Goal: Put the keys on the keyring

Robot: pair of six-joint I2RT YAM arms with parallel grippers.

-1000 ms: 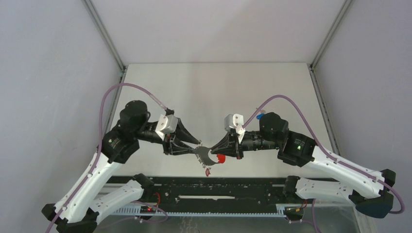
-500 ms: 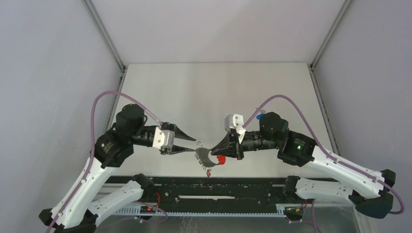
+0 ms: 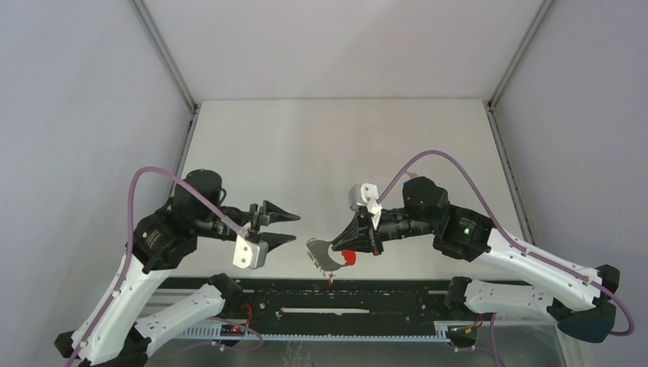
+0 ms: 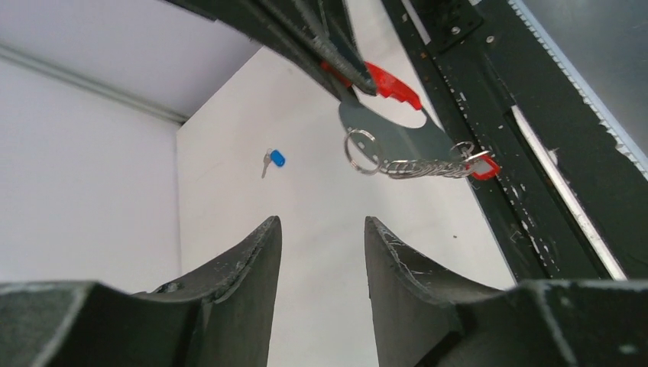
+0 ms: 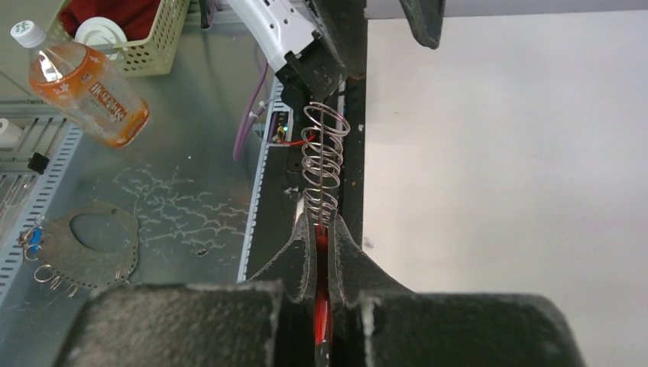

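Pinching the keyring (image 5: 322, 164), the right fingers (image 5: 348, 256) face parted left fingers (image 4: 252, 260) (only left wrist fully shows the blue-tagged key (image 4: 273, 159)).

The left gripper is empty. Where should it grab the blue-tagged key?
Pinch the blue tag from above, across its narrow sides: the key lies flat on the table, and the tag looks its bulkiest part, leaving the silver blade free.

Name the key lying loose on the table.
The blue-tagged key, alone on the white tabletop; the red-tagged key hangs from the silver rings of the keyring.
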